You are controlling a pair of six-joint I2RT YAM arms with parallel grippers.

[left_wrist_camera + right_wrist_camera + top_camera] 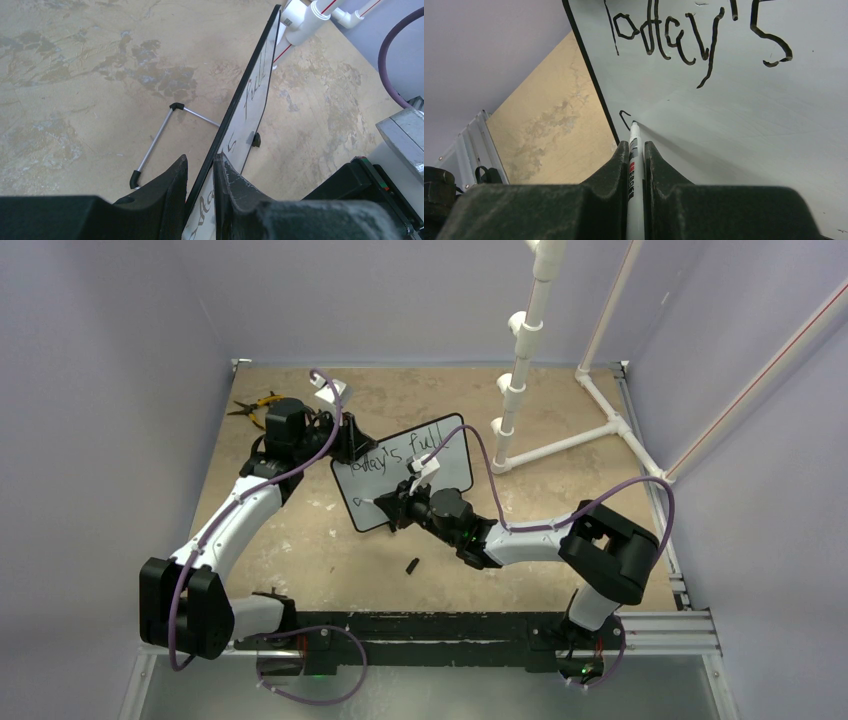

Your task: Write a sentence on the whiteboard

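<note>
left pincer (200, 172) clamped on whiteboard (256, 92) edge | "Full" legible | wire stand (155, 141) behind

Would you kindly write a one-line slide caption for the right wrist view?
Right gripper pinches the marker, tip at a small stroke on the whiteboard, below the sentence opening "Today's".

From my station I count two arms and so two grippers, the left gripper (345, 445) and the right gripper (388, 508). There is one whiteboard (450, 472) carrying two written words, "Today's" (694, 35) and "full" (437, 440), plus one short stroke (624, 117) below them. I also count one marker (634, 170), one small loose black piece (412, 565), one pair of pliers (255, 405) and one white pipe frame (560, 445).
</note>
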